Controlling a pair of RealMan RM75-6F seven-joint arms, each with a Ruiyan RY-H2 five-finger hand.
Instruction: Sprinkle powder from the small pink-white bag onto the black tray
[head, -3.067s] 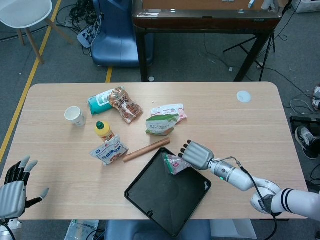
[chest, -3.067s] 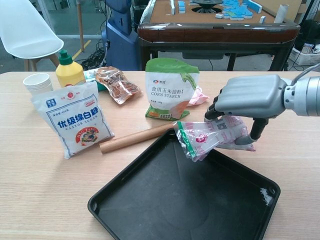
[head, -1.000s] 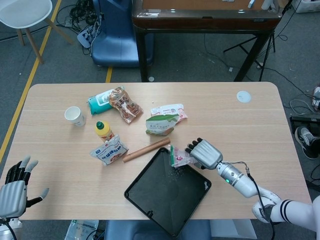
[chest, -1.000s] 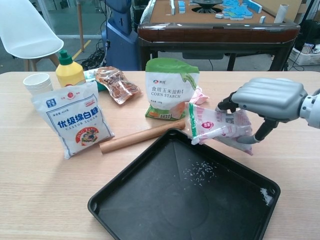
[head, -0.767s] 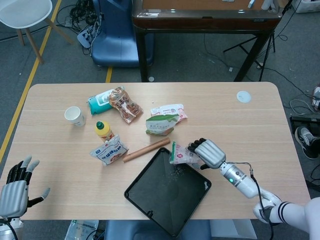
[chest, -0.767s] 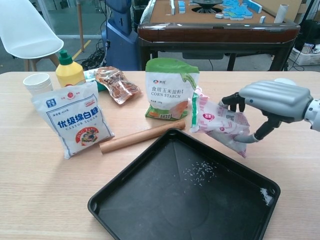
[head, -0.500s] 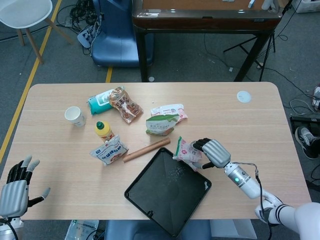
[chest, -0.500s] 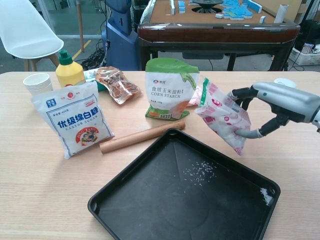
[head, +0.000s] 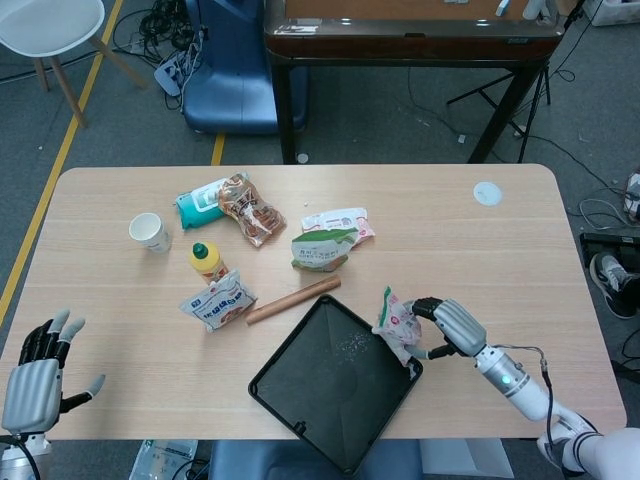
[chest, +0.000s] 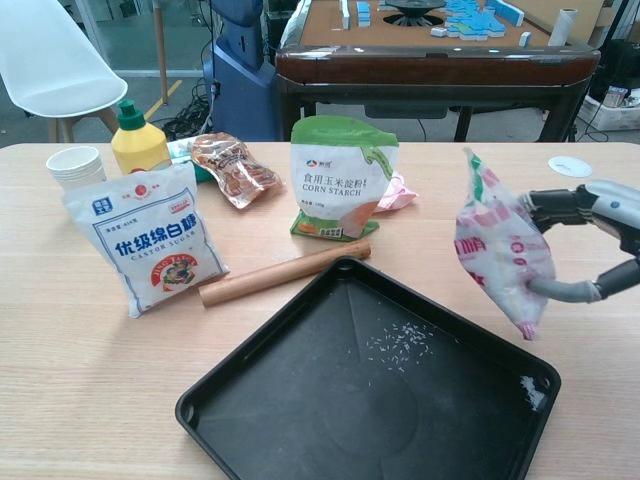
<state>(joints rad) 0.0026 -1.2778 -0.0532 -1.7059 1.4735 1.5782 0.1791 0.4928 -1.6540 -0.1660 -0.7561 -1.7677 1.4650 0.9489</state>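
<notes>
1. Far left, the left hand (head: 32, 385) is hovering off the bench's near-left corner, fingers spread and gripping nothing.
2. The paper cup (chest: 76, 165) is standing at the left of the bench (head: 120, 300), with the yellow squeeze bottle (chest: 138, 141) sitting just to its right.
3. In front of those, the white sugar bag (chest: 147, 236) is leaning upright, blue lettering facing the chest camera.
4. Behind it, a clear snack packet (chest: 230, 167) is lying flat, overlapping a teal pouch (head: 200, 201) (better seen from the head view).
5. The wooden rolling pin (chest: 283, 272) is lying on a slant, running from beside the sugar bag up toward the far corner of the black tray (chest: 250, 390).
6. The corn starch bag (chest: 341, 177) is standing upright just behind the pin, with a pink packet (chest: 399, 192) peeking out at its right.
7. The tray is sitting diamond-wise at the front centre, and a thin scatter of white powder (chest: 398, 347) is lying on its floor, plus a small white smear near its right corner.
8. The small pink-white bag (chest: 501, 252) is hanging in the air above the tray's right edge, green-trimmed top up and leaning a little left.
9. The right hand (chest: 594, 243) is gripping that bag from the right, fingers curled round its side.
10. Far right, a small white disc (chest: 570, 166) is lying on the bench.
</notes>
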